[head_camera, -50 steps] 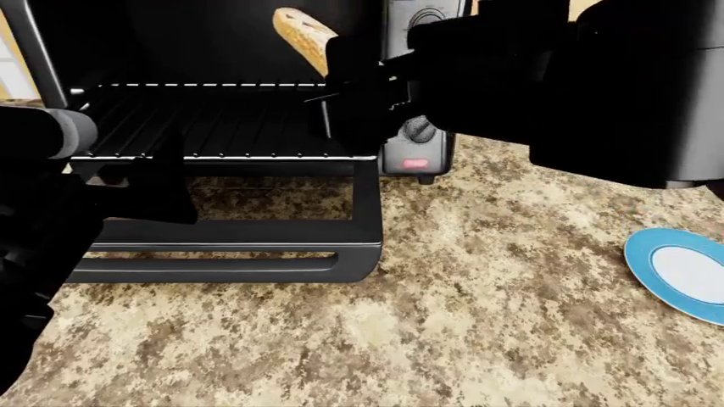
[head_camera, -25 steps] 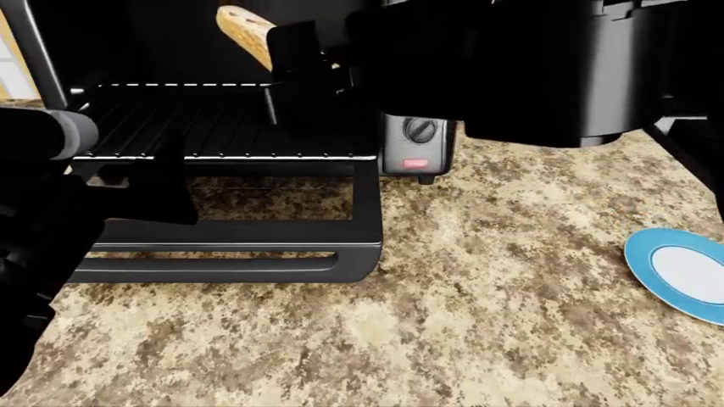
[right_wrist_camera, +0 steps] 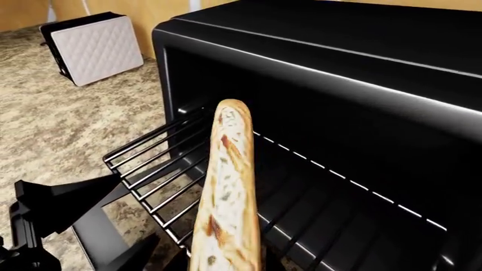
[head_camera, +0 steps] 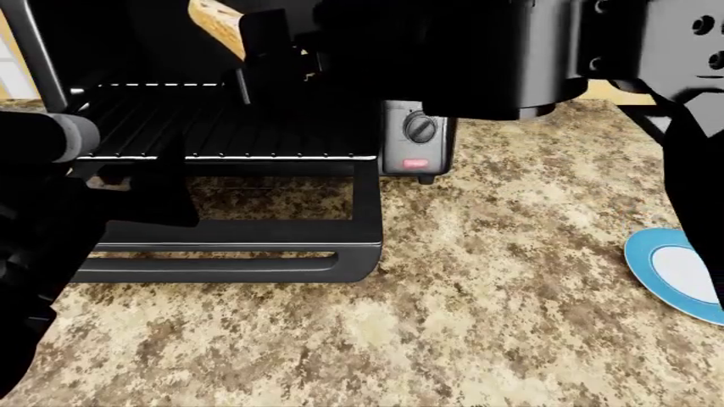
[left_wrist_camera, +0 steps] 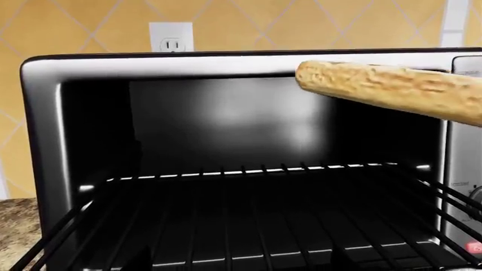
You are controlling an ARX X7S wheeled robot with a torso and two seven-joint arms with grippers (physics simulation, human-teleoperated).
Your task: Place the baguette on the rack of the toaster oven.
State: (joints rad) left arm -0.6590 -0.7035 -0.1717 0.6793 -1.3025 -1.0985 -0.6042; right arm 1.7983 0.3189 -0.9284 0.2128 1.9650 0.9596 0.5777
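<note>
One baguette (head_camera: 215, 24), pinched in your right end effector (head_camera: 271, 64), hangs above the rack (head_camera: 226, 127) of the toaster oven (head_camera: 419, 136), toward 11 o'clock in the head view, so it clears the door. Your left end effector's state cannot be told.

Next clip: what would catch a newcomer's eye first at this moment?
The golden baguette, held in the air by the right pincer above the pulled-out rack, not yet resting on it. Then the toaster oven with its door dropped open onto the speckled counter. A blue plate sits at the counter's right edge.
</note>
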